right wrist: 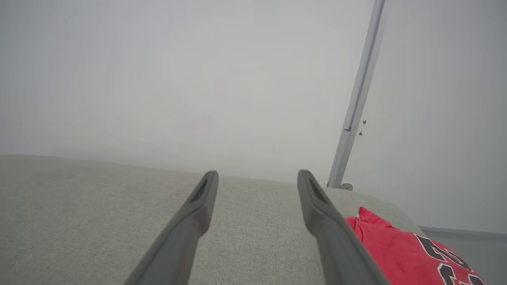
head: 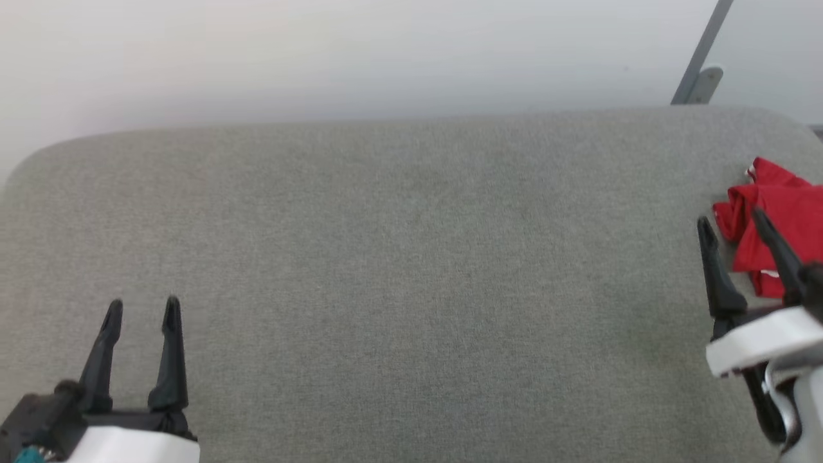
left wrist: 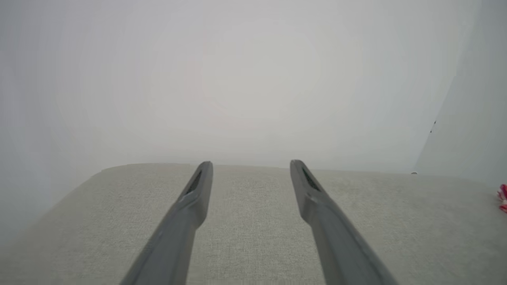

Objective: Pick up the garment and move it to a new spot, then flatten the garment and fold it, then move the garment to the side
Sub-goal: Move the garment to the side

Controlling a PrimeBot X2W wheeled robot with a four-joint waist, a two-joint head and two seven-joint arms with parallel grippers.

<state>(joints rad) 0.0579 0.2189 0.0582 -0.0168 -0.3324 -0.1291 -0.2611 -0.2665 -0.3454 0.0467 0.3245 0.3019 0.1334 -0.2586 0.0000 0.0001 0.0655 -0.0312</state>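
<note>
left tool (head: 144,301), right tool (head: 732,217) — long black tapered fingers (head: 171,350), white wrist cuffs (head: 762,339)

Shirt (head: 781,212): head view gives you part only, cut by the right edge, one strip behind a finger of the right end effector (head: 732,217). Left wrist view: a sliver at the right edge. Lettering (right wrist: 447,259): cropped below, unreadable to you.

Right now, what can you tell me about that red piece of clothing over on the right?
The garment is a red shirt of soft-looking fabric, crumpled in a heap, not spread flat. White trim shows at its edges, and black white-outlined lettering in the right wrist view. It lies on the grey cushioned surface, near its far right corner. The open right pincer is beside it, not gripping it.
</note>
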